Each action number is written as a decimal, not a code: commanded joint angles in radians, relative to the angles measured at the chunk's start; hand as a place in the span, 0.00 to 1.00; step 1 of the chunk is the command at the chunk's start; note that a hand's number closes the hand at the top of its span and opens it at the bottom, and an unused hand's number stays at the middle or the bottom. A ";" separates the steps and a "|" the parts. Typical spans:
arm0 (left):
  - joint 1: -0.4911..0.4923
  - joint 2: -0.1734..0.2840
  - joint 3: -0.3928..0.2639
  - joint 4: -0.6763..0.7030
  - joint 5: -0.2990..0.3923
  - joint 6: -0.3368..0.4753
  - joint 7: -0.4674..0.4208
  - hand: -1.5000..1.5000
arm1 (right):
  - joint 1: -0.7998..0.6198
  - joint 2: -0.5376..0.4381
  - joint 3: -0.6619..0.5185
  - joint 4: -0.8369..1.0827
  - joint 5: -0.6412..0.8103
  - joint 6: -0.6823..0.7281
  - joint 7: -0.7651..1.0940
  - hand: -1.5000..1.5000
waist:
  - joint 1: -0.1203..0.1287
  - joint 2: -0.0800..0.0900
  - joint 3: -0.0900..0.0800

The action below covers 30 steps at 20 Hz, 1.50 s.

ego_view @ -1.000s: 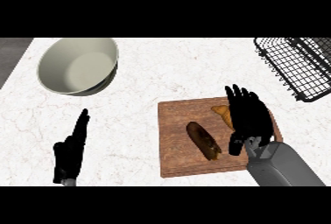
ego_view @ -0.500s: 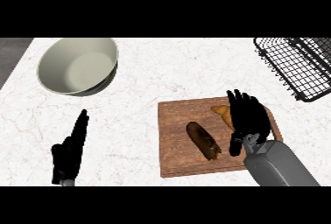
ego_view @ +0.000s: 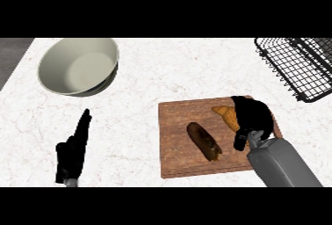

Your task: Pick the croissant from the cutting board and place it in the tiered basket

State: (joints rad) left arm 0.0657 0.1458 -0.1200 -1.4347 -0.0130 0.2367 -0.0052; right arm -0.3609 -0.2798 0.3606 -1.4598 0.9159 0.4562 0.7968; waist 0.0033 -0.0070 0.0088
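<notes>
- White marbled counter [ego_view: 162, 79] carries everything; pale bowl [ego_view: 77, 66] at upper left, wire tiered basket [ego_view: 301, 66] at upper right, wooden cutting board [ego_view: 214, 136] low and centre-right
- Croissant [ego_view: 225, 116] lies on the board's upper right part, golden, partly hidden under the right hand [ego_view: 251, 116]; a dark brown loaf-like item [ego_view: 205, 140] lies just beside it toward the board's middle, apart from the hand
- Right hand sits over the croissant w/ fingers curled down round its right side; looks like a grasp closing, but whether the far side is fully wrapped is hidden by the hand itself
- Left hand [ego_view: 73, 149] rests at lower left on the counter, fingers straight and together, well apart from the board; no part in this step
- Step in hand, as I judge it: secure the croissant before lifting; thumb and fingers should end on opposite flanks so it doesn't pivot
- Keep the hand off the dark item; it's near enough to get nudged if the hand shifts left
- Lift straight up first, clear of the board; then carry up and right to the basket
- Basket rim is tall wire; approach from above, not from the side; release only once the croissant is inside
</notes>
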 commanded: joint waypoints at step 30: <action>0.058 -0.001 0.045 0.013 0.012 -0.035 0.030 0.50 | 0.088 -0.087 -0.673 -0.340 -0.075 -0.360 0.306 1.00 | -0.040 -0.004 -0.011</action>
State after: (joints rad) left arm 0.1117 0.1453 -0.0795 -1.4679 -0.0169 0.2203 -0.0022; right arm -0.2442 -0.3589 -0.2459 -1.6434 0.8476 0.1366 1.0082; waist -0.0322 -0.0150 0.0054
